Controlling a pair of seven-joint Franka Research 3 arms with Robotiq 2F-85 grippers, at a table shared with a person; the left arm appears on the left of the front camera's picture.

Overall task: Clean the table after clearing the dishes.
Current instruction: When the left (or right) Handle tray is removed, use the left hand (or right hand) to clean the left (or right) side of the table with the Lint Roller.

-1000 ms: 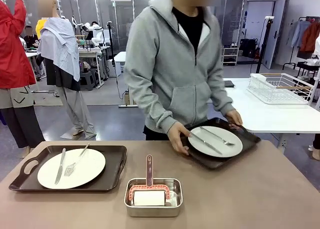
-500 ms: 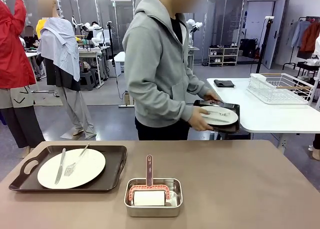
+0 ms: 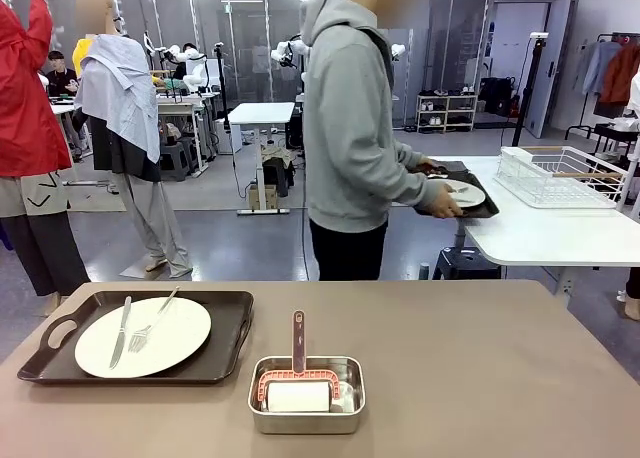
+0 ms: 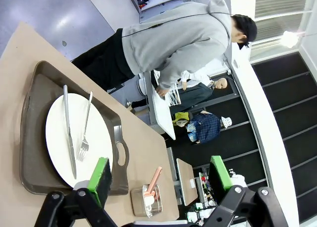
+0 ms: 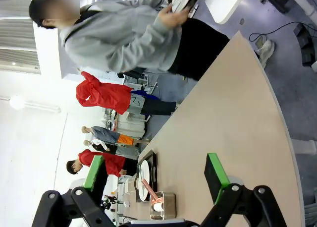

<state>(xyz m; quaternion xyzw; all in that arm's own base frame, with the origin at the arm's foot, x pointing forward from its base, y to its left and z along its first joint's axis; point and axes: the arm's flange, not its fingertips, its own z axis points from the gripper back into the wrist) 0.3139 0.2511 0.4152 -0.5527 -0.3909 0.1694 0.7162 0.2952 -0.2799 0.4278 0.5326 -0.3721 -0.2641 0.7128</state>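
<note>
Left gripper (image 4: 161, 175) hangs released, green pads spread wide with nothing between them, and the right gripper (image 5: 155, 172) is just as slack, jaws apart and bare. Front and centre on the taupe desk (image 3: 480, 378) sits the steel pan (image 3: 307, 410), a pink-handled roller (image 3: 297, 373) lying inside it. Just left of the pan, a dark tray (image 3: 230, 323) rests flat on the desk and carries a white plate (image 3: 170, 343), with a knife (image 3: 121, 332) and fork (image 3: 155, 320) laid across it. Beyond the pan and off to its right, well clear of the desk, a person in a grey hoodie (image 3: 350, 128) grips the second tray (image 3: 482, 212) and second plate (image 3: 462, 193) in both hands. That tray is right at the edge of a white desk (image 3: 540, 238), near a wire rack (image 3: 560, 175).
</note>
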